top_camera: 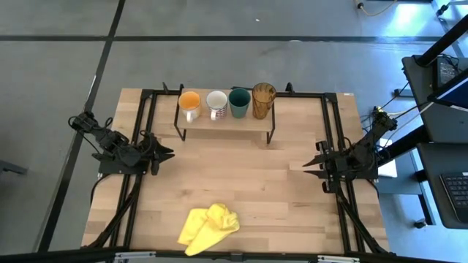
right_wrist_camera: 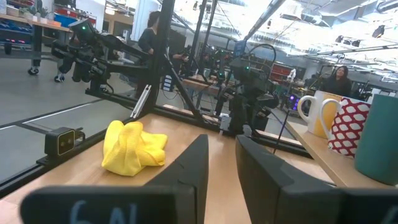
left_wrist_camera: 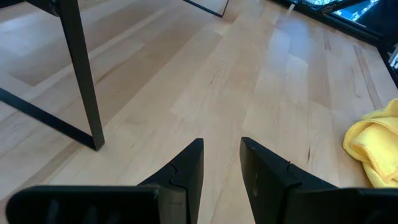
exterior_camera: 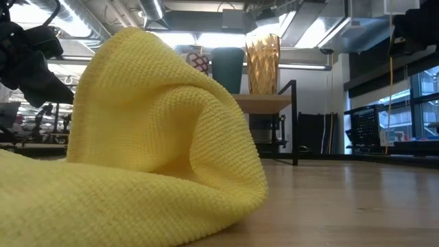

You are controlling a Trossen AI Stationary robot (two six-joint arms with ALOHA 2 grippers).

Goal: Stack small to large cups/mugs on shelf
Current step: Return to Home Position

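Left gripper [top_camera: 167,155] and right gripper [top_camera: 310,164] rest empty, narrowly parted; a stray swing could knock the shelf [top_camera: 227,126] beyond and between them, toppling cups [top_camera: 239,102].

The high camera hangs overhead and looks straight down on the whole wooden table [top_camera: 241,183]. The low camera sits at tabletop height, so close behind the yellow cloth [exterior_camera: 151,137] that the cloth fills much of its frame, and it faces the shelf [exterior_camera: 264,103]. The left wrist camera tilts down at the tabletop. The right wrist camera looks level across it. All four views share the cloth.
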